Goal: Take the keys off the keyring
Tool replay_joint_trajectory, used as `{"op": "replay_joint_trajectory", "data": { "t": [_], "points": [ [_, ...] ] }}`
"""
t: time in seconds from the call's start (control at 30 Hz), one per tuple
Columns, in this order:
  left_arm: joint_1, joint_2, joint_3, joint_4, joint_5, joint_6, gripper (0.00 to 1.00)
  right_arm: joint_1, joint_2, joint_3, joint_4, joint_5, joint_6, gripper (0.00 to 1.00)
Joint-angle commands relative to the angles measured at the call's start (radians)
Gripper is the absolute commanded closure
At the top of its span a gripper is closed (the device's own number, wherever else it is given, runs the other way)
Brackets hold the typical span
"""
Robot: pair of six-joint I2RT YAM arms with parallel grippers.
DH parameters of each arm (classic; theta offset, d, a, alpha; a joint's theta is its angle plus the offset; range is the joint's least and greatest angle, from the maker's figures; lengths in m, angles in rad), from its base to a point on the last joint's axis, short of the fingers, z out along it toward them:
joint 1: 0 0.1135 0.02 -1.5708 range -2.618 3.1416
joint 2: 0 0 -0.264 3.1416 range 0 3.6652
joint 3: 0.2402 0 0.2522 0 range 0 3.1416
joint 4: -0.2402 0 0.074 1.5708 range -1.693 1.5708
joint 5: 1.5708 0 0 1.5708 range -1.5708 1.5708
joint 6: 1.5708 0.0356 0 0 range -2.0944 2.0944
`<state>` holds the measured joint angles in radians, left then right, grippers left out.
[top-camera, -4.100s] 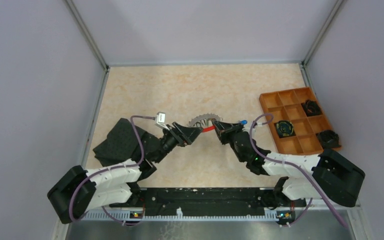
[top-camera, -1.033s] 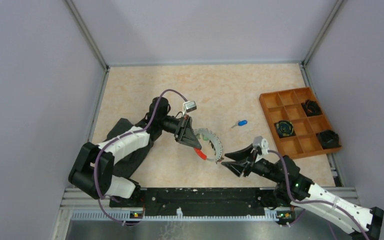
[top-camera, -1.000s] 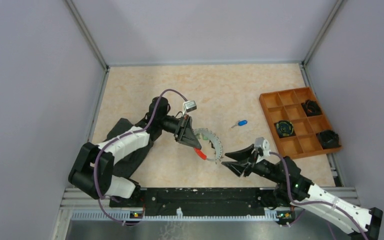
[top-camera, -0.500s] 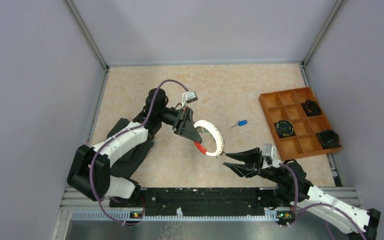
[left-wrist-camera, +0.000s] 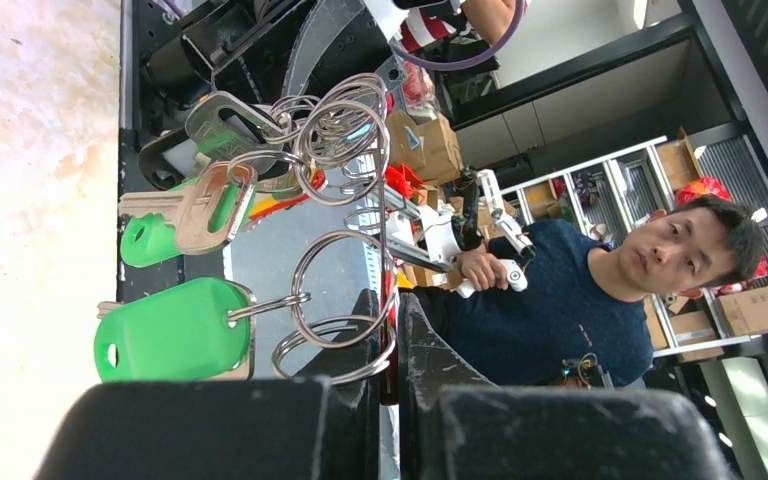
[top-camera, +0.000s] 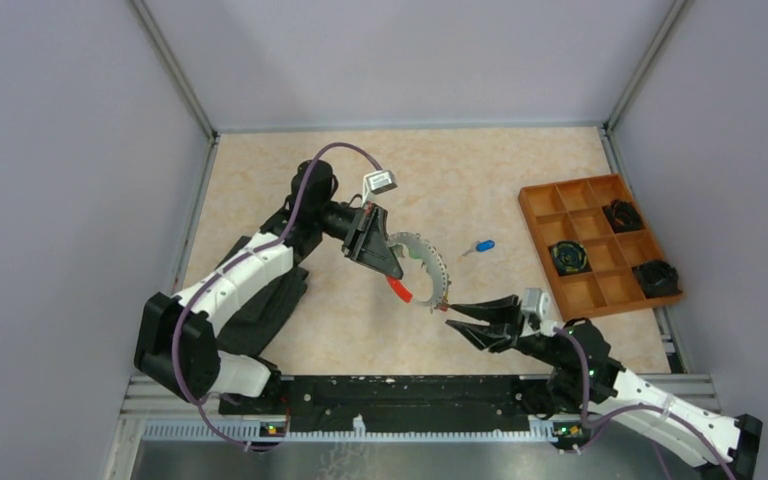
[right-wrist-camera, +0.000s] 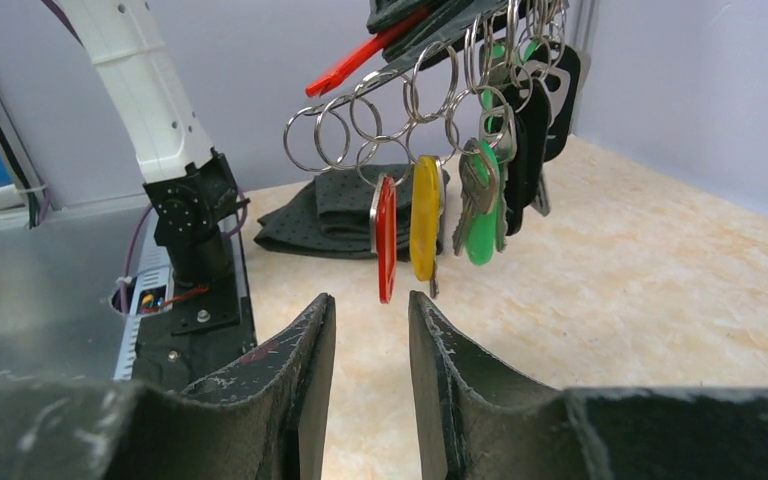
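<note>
My left gripper [top-camera: 384, 262] is shut on the red sleeve [top-camera: 398, 291] of the keyring [top-camera: 430, 268] and holds it above the table. In the left wrist view the ring wire [left-wrist-camera: 384, 200] rises from between the left gripper [left-wrist-camera: 388, 300] fingers, with small split rings and green keys [left-wrist-camera: 170, 330] hanging off it. My right gripper [top-camera: 457, 322] is open just below the ring's lower end. In the right wrist view a red key [right-wrist-camera: 385, 240], a yellow one [right-wrist-camera: 423, 220] and a green one [right-wrist-camera: 480, 230] dangle just beyond the right gripper [right-wrist-camera: 370, 298]. A blue key [top-camera: 484, 246] lies loose on the table.
An orange compartment tray [top-camera: 601, 287] with three black coiled objects stands at the right. A black cloth [top-camera: 272, 305] lies under my left arm, also seen as the dark cloth [right-wrist-camera: 340, 215] behind the keys. Grey walls close in three sides.
My left arm has lifted the keyring. The right gripper's jaws have opened. Four seconds ago the blue key already lay on the table.
</note>
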<state>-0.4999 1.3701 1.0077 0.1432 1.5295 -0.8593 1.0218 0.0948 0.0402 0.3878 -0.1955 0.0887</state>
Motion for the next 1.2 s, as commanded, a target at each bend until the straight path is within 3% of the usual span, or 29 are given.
{"op": "replay_joint_trajectory", "data": {
  "t": [0.0,1.17],
  "points": [
    [0.004,0.000,0.049,-0.079,0.035,0.073,1.00,0.018,0.063,0.046,0.083,-0.011,-0.022,0.68],
    [0.003,-0.005,0.028,-0.102,0.023,0.084,1.00,0.024,0.270,0.083,0.293,-0.030,-0.083,0.68]
  ]
}}
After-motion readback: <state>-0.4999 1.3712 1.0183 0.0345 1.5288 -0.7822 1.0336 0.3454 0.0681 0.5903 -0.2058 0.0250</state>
